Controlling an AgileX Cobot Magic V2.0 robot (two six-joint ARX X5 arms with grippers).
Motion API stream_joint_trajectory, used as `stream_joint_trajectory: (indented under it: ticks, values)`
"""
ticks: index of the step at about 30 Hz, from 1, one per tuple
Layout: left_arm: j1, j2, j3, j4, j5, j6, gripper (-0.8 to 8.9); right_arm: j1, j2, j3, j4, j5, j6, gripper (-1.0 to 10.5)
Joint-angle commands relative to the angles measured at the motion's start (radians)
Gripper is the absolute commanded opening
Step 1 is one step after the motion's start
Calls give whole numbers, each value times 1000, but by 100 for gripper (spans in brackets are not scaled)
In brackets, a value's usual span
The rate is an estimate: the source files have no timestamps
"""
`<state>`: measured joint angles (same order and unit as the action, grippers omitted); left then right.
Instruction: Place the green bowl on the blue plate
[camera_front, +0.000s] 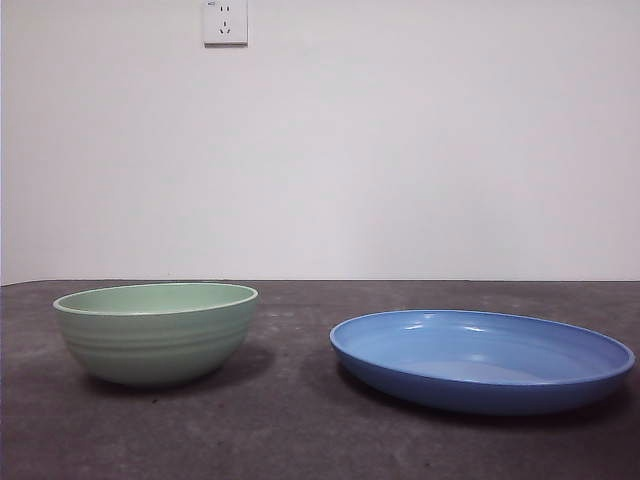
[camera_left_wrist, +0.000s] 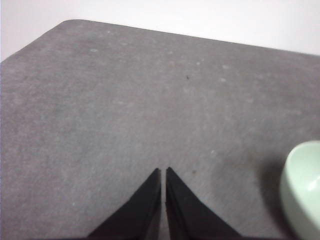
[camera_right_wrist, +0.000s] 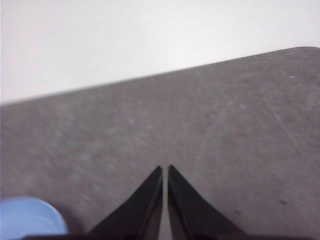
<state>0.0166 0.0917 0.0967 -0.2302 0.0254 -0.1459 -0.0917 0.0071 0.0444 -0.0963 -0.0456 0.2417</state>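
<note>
Table (camera_front: 300, 430) of dark grey, mottled surface carries two dishes, side by side and well apart, in front of a plain white wall (camera_front: 400, 150) with a white power socket (camera_front: 225, 22) high up. The green bowl (camera_front: 156, 332) stands upright on the left of the front view, pale mint with faint ridges round its outside and a lighter rim, empty inside as far as can be seen. The blue plate (camera_front: 482, 358) rests flat on the right, wide, shallow and glossy, broader than the bowl and with nothing on it. A strip of bare table lies between them.

Neither arm shows in the front view. The left pincer (camera_left_wrist: 163, 170) hangs above bare table with its jaws pressed together, holding nothing; the green bowl's rim shows at the edge of its wrist view, near but apart from the tips. The right pincer (camera_right_wrist: 165, 167) likewise has its jaws closed together on nothing, over bare table, with a blurred part of the blue plate at the corner of its wrist view.
</note>
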Motion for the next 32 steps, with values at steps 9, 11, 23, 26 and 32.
stream_joint_trajectory:
  ticks: [9, 11, 23, 26, 32]
  values:
    - [-2, 270, 409, -92, 15, -95, 16, 3, 124, 254, -35, -170, 199, 12]
    - [-2, 332, 491, -132, 56, -95, 16, 6, 172, 310, -41, -221, 200, 13]
    - [-6, 686, 891, -382, 407, -69, 16, 49, 520, 714, -336, -430, 101, 12]
    - [-18, 761, 964, -444, 493, -44, 16, 66, 608, 811, -434, -483, 49, 12]
    - [-77, 872, 1073, -565, 529, 48, 16, 109, 755, 930, -573, -566, -63, 12]
